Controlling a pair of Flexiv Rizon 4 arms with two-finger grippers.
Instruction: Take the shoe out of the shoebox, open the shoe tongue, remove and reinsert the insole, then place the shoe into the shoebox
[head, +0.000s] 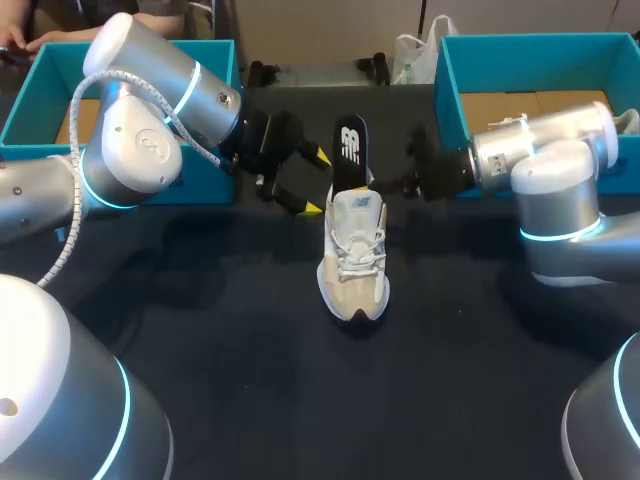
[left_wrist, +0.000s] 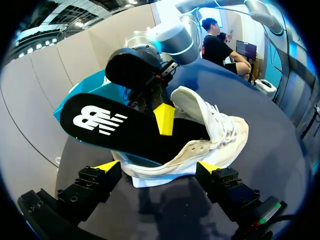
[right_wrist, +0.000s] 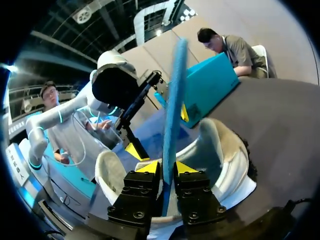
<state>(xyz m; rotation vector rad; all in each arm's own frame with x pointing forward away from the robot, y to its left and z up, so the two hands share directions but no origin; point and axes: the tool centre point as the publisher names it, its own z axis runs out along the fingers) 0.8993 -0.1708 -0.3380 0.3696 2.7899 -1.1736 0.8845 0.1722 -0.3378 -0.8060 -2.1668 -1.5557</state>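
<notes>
On the dark counter (head: 200, 330), between the left shoebox (head: 25, 110) and the right shoebox (head: 447, 80), a white shoe (head: 353, 262) is seen upright, its black insole (head: 349, 150) raised from the heel and clamped by the right gripper (right_wrist: 166, 167); the left gripper (head: 317, 181) is held open beside it.

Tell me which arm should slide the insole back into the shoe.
Likely right. The right jaws grip the insole, which stands partly out of the shoe; the left jaws stand open near the heel, holding nothing.
</notes>
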